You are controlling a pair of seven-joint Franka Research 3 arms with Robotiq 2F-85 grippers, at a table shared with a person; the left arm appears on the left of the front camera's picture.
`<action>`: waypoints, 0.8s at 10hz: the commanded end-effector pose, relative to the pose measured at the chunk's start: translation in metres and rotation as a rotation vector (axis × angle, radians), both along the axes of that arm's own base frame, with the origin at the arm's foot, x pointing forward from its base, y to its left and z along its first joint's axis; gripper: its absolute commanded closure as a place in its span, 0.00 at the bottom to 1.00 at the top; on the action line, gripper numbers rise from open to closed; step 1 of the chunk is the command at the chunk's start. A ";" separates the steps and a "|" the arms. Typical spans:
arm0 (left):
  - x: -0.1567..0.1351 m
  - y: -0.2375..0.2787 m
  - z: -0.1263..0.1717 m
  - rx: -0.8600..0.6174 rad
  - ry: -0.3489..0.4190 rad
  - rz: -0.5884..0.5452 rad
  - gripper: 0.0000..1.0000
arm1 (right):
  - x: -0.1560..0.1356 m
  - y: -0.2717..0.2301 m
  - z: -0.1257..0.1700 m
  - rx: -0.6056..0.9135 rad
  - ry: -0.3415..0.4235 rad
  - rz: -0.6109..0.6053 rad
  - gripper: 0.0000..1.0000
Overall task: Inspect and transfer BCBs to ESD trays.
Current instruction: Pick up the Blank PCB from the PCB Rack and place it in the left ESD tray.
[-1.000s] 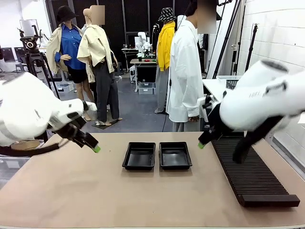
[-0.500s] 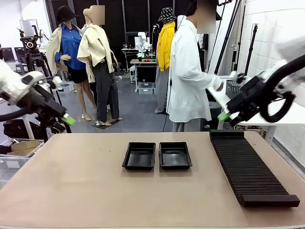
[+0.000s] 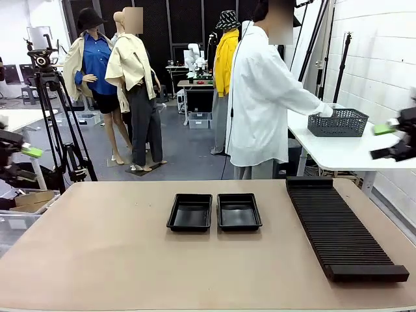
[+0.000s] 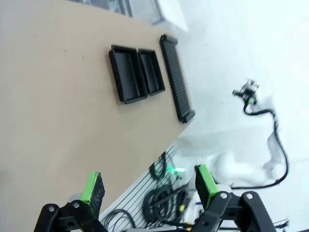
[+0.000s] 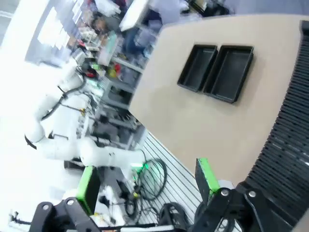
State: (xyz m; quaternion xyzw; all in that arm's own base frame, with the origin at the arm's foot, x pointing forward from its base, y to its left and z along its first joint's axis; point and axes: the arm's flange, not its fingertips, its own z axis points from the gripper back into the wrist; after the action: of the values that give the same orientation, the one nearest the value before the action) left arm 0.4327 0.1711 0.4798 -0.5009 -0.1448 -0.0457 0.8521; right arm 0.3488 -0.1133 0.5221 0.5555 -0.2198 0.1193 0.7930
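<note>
1. Front view: the left gripper [image 3: 23, 162] hangs out past the table's [image 3: 117, 260] left edge and the right gripper [image 3: 390, 142] past its right edge. Both are spread with nothing between the fingers. We judge this leaves the table free for the person [image 3: 260, 97], whose hand [image 3: 324, 112] is at the grey basket [image 3: 338, 122] on a side table. Mid-table, the left tray [image 3: 190, 216] and right tray [image 3: 239, 214] sit side by side, both bare. The ribbed rack [image 3: 338, 227] lies to their right with nothing standing in it. We cannot tell what the basket holds, but we guess the boards come from there.
2. Left wrist view: the left gripper [image 4: 148, 183] is spread and holds nothing, well apart from the trays [image 4: 128, 73], which are bare.
3. Right wrist view: the right gripper [image 5: 146, 181] is likewise spread, and the trays [image 5: 231, 72] beside the rack [image 5: 285, 145] hold nothing.
</note>
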 end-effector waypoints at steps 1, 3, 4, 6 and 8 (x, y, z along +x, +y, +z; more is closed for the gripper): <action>0.002 0.027 0.004 -0.155 -0.058 0.078 0.00 | -0.016 -0.034 -0.027 0.117 -0.042 -0.064 0.00; -0.001 0.042 0.011 -0.224 -0.086 0.105 0.00 | -0.023 -0.057 -0.040 0.168 -0.051 -0.083 0.00; -0.001 0.042 0.012 -0.228 -0.088 0.100 0.00 | -0.024 -0.064 -0.047 0.191 -0.051 -0.094 0.00; -0.001 0.043 0.014 -0.241 -0.107 0.066 0.00 | -0.023 -0.062 -0.048 0.195 -0.059 -0.092 0.00; 0.001 0.043 0.014 -0.224 -0.095 0.012 0.00 | -0.020 -0.062 -0.048 0.180 -0.046 -0.069 0.00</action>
State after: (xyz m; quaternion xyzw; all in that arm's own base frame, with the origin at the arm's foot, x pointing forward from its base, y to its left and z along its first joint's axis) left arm 0.4320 0.2054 0.4942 -0.5906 -0.1965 -0.0243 0.7823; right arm 0.3268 -0.1730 0.4704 0.6114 -0.2641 0.0741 0.7423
